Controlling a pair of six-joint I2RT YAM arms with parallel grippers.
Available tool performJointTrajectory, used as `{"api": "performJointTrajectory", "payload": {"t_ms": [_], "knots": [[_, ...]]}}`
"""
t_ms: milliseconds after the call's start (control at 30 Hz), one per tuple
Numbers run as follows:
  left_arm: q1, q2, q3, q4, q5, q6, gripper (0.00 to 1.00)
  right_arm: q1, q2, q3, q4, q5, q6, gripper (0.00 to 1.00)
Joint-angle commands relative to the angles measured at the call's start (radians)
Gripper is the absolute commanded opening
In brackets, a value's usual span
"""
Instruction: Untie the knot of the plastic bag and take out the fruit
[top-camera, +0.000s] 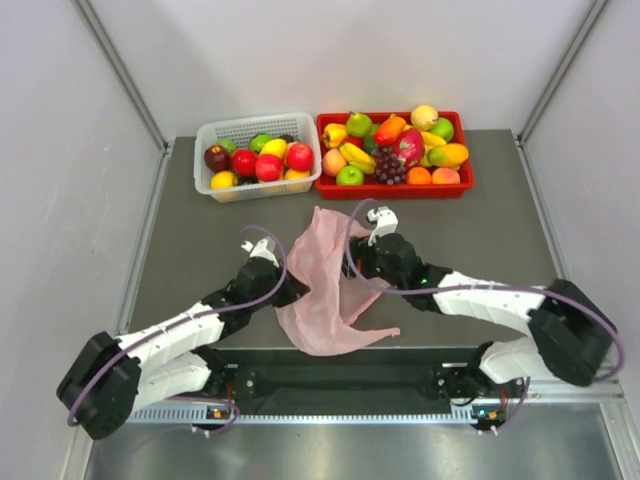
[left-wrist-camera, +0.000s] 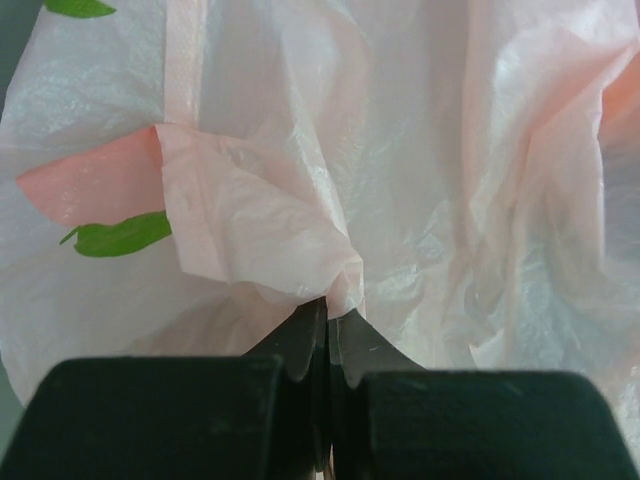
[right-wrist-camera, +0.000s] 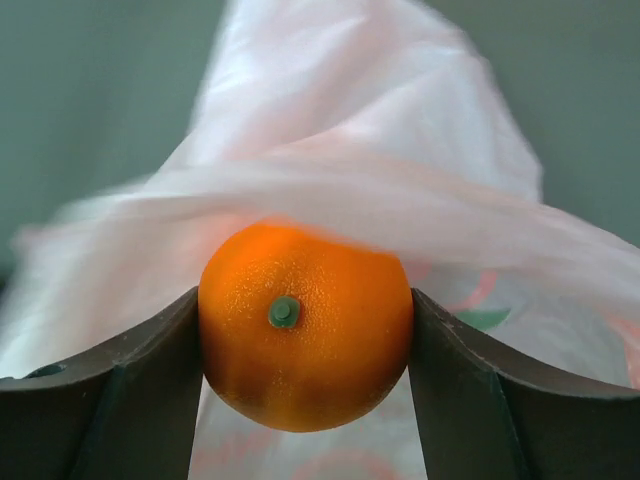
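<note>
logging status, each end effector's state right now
left end effector: closed on a fold of the thin pink plastic bag
right end effector: closed on the round glossy orange fruit

A dark grey table (top-camera: 200, 270) is enclosed on 3 sides by plain white walls: a back wall (top-camera: 350, 50), a left wall (top-camera: 50, 200) and a right wall (top-camera: 600, 220). 2 metal posts (top-camera: 122, 75) are set in the far corners. The tabletop is edged by a pale metal rail (top-camera: 143, 240). Everything is lit softly and evenly.
</note>
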Motion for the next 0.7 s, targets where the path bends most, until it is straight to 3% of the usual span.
{"api": "performJointTrajectory", "payload": {"t_ms": [0,167,400,567,667], "knots": [[-0.002,-0.015,0.046,0.000,-0.055,0.011,0.00,-0.014,-0.146,-0.049,-0.213,-0.274,-0.070,0.00],[0.001,0.002,0.065,-0.006,-0.077,0.008,0.00,-0.014,-0.334,-0.065,-0.505,-0.498,-0.149,0.00],[0.004,0.022,0.062,-0.007,-0.092,0.014,0.00,-0.015,-0.629,0.073,-0.634,-0.650,-0.304,0.00],[0.007,0.029,0.051,0.003,-0.081,0.012,0.00,-0.020,-0.683,0.208,-0.585,-0.660,-0.444,0.00],[0.006,0.033,0.048,0.019,-0.075,0.012,0.00,-0.040,-0.567,0.304,-0.525,-0.485,-0.471,0.00]]}}
